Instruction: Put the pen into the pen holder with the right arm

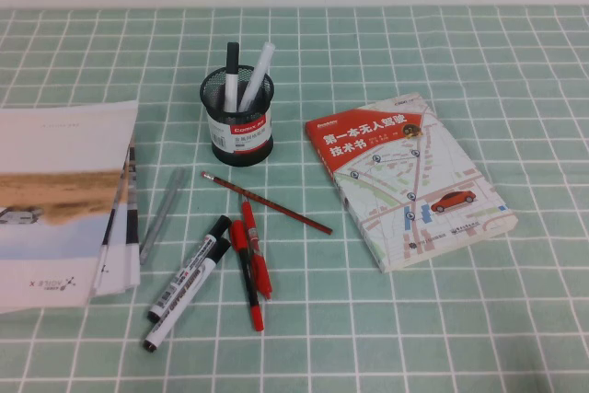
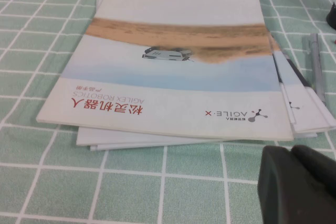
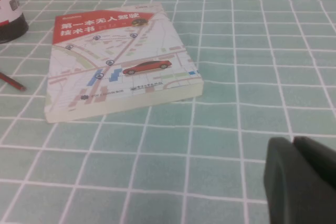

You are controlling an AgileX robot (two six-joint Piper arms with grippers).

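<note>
On the table (image 1: 515,319), just in front of the pen holder (image 1: 237,117): pen (image 1: 267,202), flat, long axis slanting from near the holder's foot toward the book (image 1: 409,179). Crossing one red marker (image 1: 256,248); black-and-white markers (image 1: 189,280) close by. Right gripper (image 3: 302,179) fingers closed, empty, short of the book, nearer than the left. Left gripper (image 2: 296,182) by the booklets (image 2: 184,66), fingers closed, empty.
</note>
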